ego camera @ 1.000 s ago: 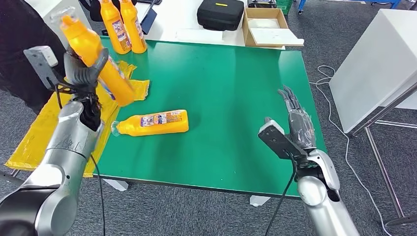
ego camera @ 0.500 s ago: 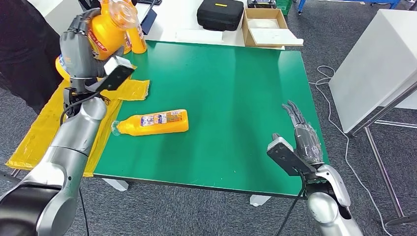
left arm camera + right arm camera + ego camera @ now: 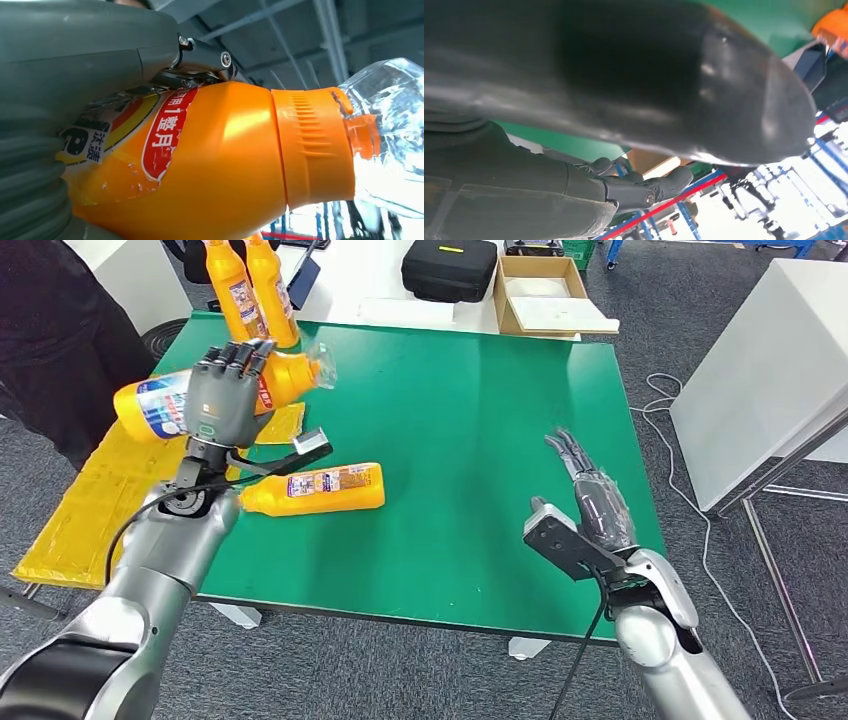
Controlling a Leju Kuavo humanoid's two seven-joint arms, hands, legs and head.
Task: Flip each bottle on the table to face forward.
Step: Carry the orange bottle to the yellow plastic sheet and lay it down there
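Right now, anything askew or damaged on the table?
One orange bottle lies on its side mid-table, while two bottles stand upright at the far edge. The held bottle's red label looks scuffed and torn.

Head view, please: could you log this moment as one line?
left hand: holds orange bottle sideways in air | right hand: open above table | second bottle: lying flat

The orange bottle (image 3: 210, 165) gripped in the left hand (image 3: 222, 400) carries a red label panel (image 3: 162, 135) printed in white: "用1整月". Beside that panel, a small white patch shows black characters, partly torn and not fully legible. The labels on the bottle lying on the green table (image 3: 318, 490) and on the two upright bottles at the far left corner (image 3: 250, 285) are too small to read.
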